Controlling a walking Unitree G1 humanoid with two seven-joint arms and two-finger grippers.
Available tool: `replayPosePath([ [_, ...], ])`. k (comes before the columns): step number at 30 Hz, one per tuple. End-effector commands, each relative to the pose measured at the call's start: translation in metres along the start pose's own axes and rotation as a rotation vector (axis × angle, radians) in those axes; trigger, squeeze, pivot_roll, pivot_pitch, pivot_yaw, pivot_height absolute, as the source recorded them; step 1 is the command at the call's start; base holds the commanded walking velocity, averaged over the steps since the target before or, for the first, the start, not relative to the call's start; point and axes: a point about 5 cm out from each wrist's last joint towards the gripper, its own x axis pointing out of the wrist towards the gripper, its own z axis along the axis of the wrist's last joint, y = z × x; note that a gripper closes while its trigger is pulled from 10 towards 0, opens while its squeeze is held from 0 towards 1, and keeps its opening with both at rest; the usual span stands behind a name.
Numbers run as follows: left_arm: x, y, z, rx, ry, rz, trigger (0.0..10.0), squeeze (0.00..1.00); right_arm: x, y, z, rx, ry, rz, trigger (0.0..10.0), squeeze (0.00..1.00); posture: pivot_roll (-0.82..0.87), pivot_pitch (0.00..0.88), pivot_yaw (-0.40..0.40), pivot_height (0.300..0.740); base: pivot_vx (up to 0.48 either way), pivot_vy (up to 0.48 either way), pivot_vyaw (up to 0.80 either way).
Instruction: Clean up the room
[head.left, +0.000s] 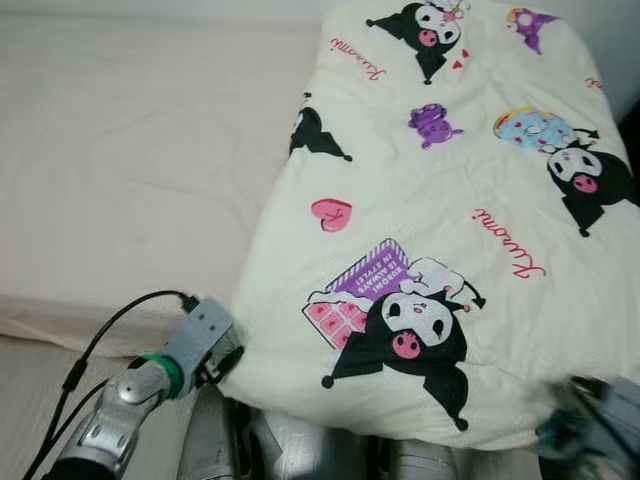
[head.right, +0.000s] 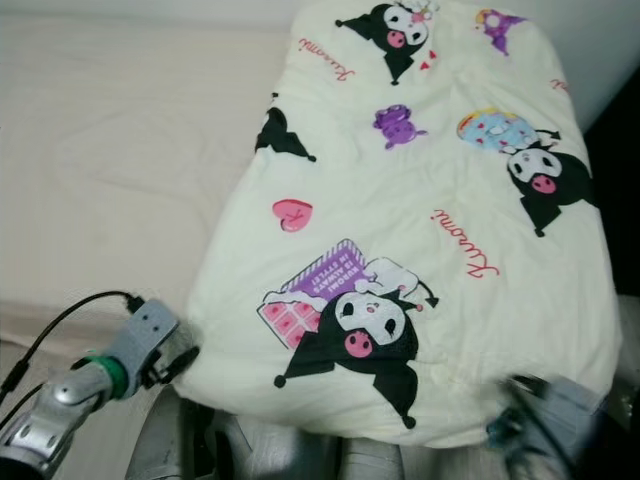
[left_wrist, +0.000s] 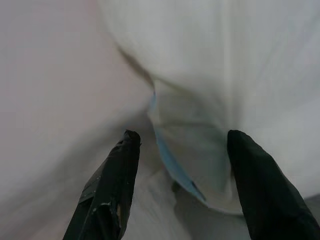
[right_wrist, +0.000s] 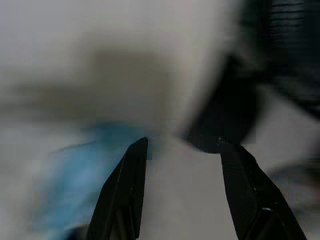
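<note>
Bedding takes up most of the head views: a cream quilt (head.left: 440, 200) printed with black cartoon characters, pink hearts and red script lies folded on the right part of a bed, over a pale pink sheet (head.left: 120, 170) that stretches bare to the left. The quilt's near edge hangs toward the robot. The left gripper (left_wrist: 180, 145) sits at the quilt's near left corner, its silver wrist and black cable rising from below; in the left wrist view its two black fingers (left_wrist: 112, 175) stand well apart, with a fold of the quilt showing a thin blue trim lying between them, though I cannot tell whether they touch it. The right gripper (right_wrist: 182, 142) is at the quilt's near right corner, blurred in the head views; its fingers are also spread, with pale cloth and a blue smear just ahead, holding nothing visible.
</note>
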Motion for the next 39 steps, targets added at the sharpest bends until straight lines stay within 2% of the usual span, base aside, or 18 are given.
replayPosePath([
  [1,-0.003,-0.004,-0.009,0.014,0.030,-0.013,10.0,0.00,-0.002,-0.004,-0.008,-0.017,0.026,-0.042,10.0,0.00,-0.08,0.183,0.089,0.600,0.000,0.000,0.00],
  [3,-0.004,-0.003,-0.008,0.015,0.022,-0.007,10.0,0.00,-0.002,-0.009,-0.002,-0.030,-0.009,-0.071,10.0,0.00,-0.08,0.182,0.088,0.600,0.000,0.000,0.00],
  [4,-0.004,0.003,0.000,-0.004,-0.012,0.019,10.0,0.00,-0.004,-0.006,0.015,-0.005,-0.096,-0.049,10.0,0.00,-0.09,0.182,0.088,0.600,0.000,0.000,0.00],
  [5,-0.004,0.013,0.014,-0.038,-0.075,0.062,10.0,0.00,-0.010,0.006,0.040,0.056,-0.229,0.043,10.0,0.00,-0.09,0.179,0.087,0.600,0.000,0.000,0.00],
  [6,-0.004,0.013,0.014,-0.038,-0.075,0.062,10.0,0.00,-0.010,0.006,0.040,0.056,-0.229,0.043,10.0,0.00,-0.09,0.179,0.087,0.600,0.000,0.000,0.00],
  [7,-0.005,0.029,0.035,-0.066,-0.163,0.135,10.0,0.00,-0.024,0.026,0.074,0.097,-0.409,0.191,10.0,0.00,-0.09,0.176,0.083,0.600,0.000,0.000,0.00],
  [8,-0.005,0.029,0.035,-0.066,-0.163,0.135,10.0,0.00,-0.024,0.026,0.074,0.097,-0.409,0.191,10.0,0.00,-0.09,0.176,0.083,0.600,0.000,0.000,0.00],
  [10,-0.017,0.069,0.089,-0.152,-0.392,0.276,10.0,0.00,-0.072,0.069,0.138,0.190,-0.712,0.500,10.0,0.00,-0.08,0.164,0.070,0.600,0.000,0.000,0.00],
  [11,-0.017,0.069,0.089,-0.152,-0.392,0.276,10.0,0.00,-0.072,0.069,0.138,0.190,-0.712,0.500,10.0,0.00,-0.08,0.164,0.070,0.600,0.000,0.000,0.00],
  [13,-0.041,0.095,0.140,-0.176,-0.608,0.287,10.0,0.00,-0.124,0.102,0.182,0.236,-0.910,0.733,10.0,0.00,-0.08,0.151,0.062,0.600,0.000,0.000,0.00],
  [17,-0.043,0.096,0.146,-0.175,-0.631,0.282,10.0,0.00,-0.130,0.106,0.186,0.243,-0.925,0.756,10.0,0.00,-0.07,0.148,0.060,0.600,0.000,0.000,0.00],
  [19,-0.041,0.093,0.158,-0.178,-0.670,0.326,10.0,0.00,-0.138,0.124,0.187,0.210,-0.938,0.808,10.0,0.00,-0.07,0.132,0.051,0.600,0.000,0.000,0.00],
  [20,-0.041,0.093,0.158,-0.178,-0.670,0.326,10.0,0.00,-0.138,0.124,0.187,0.210,-0.938,0.808,10.0,0.00,-0.07,0.132,0.051,0.600,0.000,0.000,0.00],
  [22,-0.034,0.089,0.164,-0.156,-0.677,0.521,10.0,0.00,-0.135,0.146,0.175,0.182,-0.897,0.854,10.0,0.00,-0.06,0.109,0.031,0.600,0.000,0.000,0.00],
  [24,-0.034,0.089,0.164,-0.156,-0.677,0.521,10.0,0.00,-0.135,0.146,0.175,0.182,-0.897,0.854,10.0,0.00,-0.06,0.109,0.031,0.600,0.000,0.000,0.00],
  [25,-0.031,0.082,0.164,-0.173,-0.678,0.629,10.0,0.00,-0.131,0.159,0.165,0.174,-0.859,0.892,10.0,0.00,-0.04,0.097,0.008,0.600,0.000,0.000,0.00],
  [35,-0.032,0.070,0.160,-0.223,-0.658,0.630,10.0,0.00,-0.121,0.177,0.155,0.123,-0.785,0.919,10.0,0.00,-0.02,0.086,-0.027,0.624,0.000,0.000,0.00],
  [39,-0.022,0.058,0.163,-0.238,-0.646,0.568,10.0,0.00,-0.119,0.181,0.151,0.111,-0.777,0.924,10.0,0.00,-0.02,0.080,-0.023,0.644,0.000,0.000,0.00],
])
